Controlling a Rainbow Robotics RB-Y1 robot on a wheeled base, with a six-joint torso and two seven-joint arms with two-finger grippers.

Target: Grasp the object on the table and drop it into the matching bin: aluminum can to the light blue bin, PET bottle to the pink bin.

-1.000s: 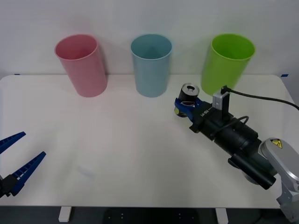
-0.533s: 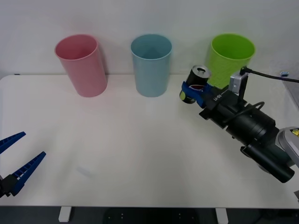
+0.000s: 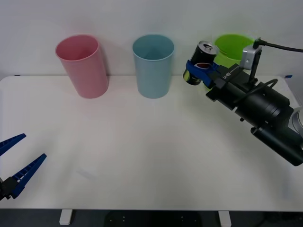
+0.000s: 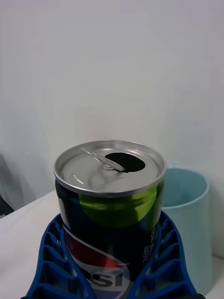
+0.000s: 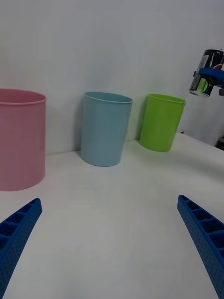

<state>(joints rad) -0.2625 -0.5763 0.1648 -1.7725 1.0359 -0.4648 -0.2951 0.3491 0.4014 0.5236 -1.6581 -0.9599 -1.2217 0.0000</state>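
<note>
Three bins stood along the back of your white table (image 3: 142,156): pink bin (image 3: 81,66), light blue bin (image 3: 153,66) and lime green bin (image 3: 232,56). Your right gripper (image 3: 200,69) clamped its blue fingers (image 4: 51,266) around the Pepsi can (image 3: 201,62), holding it tilted in the air between the light blue and green bins, above the table. Your left gripper (image 3: 16,165) rested with fingers spread at the table's near left edge.
</note>
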